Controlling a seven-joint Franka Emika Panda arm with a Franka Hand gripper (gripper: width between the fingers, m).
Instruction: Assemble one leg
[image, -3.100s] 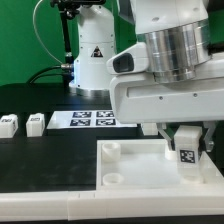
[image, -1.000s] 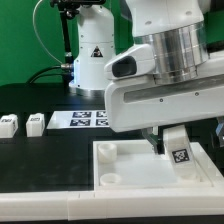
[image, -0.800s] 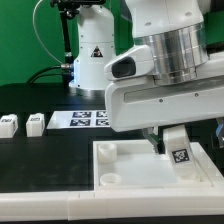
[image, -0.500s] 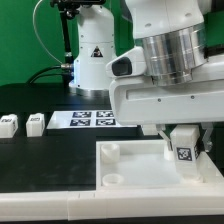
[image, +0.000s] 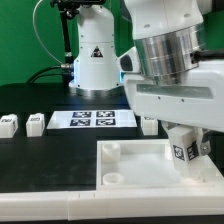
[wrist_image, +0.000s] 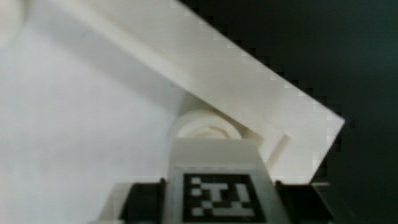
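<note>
My gripper (image: 183, 148) is shut on a white square leg (image: 182, 147) with a code tag on its face. It holds the leg upright over the far right part of the white tabletop (image: 135, 160), which lies in the front of the exterior view. In the wrist view the leg (wrist_image: 222, 180) sits between the dark fingers (wrist_image: 143, 200), with a round corner socket (wrist_image: 210, 125) of the tabletop (wrist_image: 89, 110) just beyond it. Two more legs (image: 8, 125) (image: 36, 123) lie on the black table at the exterior view's left. Another leg (image: 148, 124) lies behind the arm.
The marker board (image: 92, 120) lies flat on the table behind the tabletop. The robot's white base (image: 92, 50) stands at the back. Two round sockets (image: 112, 150) (image: 115, 179) show on the tabletop's left side.
The arm has turned, uncovering the marker board's right end and a leg behind it. The held leg stays in the grip over the tabletop's right part.
</note>
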